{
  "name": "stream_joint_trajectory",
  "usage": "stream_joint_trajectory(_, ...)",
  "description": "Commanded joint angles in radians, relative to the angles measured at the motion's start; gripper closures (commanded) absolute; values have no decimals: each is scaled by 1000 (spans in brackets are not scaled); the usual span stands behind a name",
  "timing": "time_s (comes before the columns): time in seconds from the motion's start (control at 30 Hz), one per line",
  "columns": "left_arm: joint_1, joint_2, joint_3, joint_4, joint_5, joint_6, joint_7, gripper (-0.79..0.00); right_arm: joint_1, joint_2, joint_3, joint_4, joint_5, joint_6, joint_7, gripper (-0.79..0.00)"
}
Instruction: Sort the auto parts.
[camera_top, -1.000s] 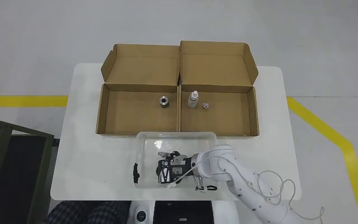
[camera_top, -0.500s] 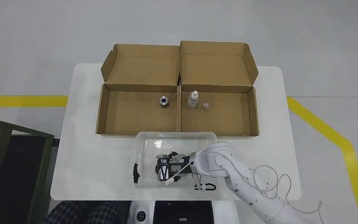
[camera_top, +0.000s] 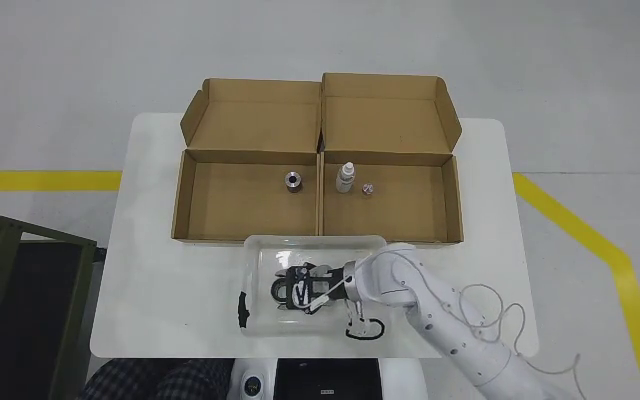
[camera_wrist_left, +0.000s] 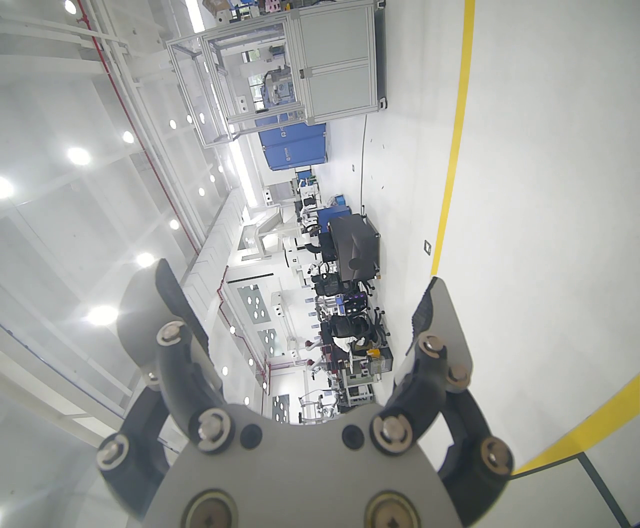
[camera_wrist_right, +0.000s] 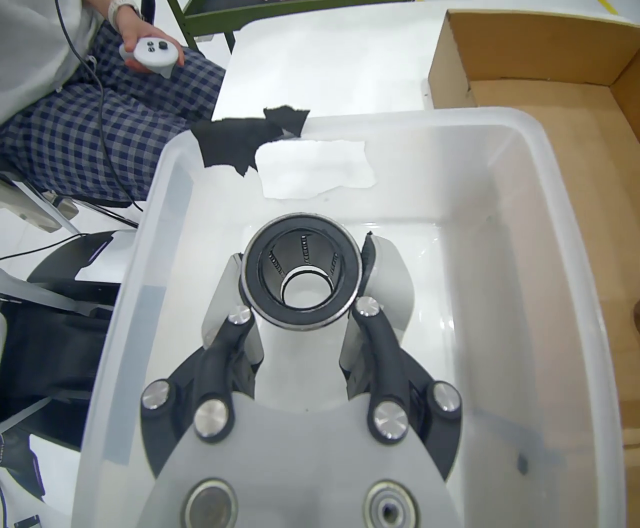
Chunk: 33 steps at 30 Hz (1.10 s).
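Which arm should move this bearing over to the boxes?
Right: the right gripper is shut on the bearing inside the clear bin. The left gripper is open, empty, aimed away from the table.

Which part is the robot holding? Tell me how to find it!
Find the clear bin on the table, between the robot and the two boxes. Inside, the right end effector grips a hollow sleeve with a black rim; unlike the boxed parts, it alone is held.
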Motion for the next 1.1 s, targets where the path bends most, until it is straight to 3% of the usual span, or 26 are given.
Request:
stream_joint_trajectory(0.0, 0, 0, 0, 0, 0, 0, 0, -785, 0, 2, 10, 1, 26, 0, -11, 0)
stream_joint_trajectory(0.4, 0, 0, 0, 0, 0, 0, 0, -785, -10, 23, 100, -29, 237, -49, -80, 0)
stream_joint_trajectory(1.07, 0, 0, 0, 0, 0, 0, 0, -785, -43, 49, 233, -22, 626, 29, -140, 0)
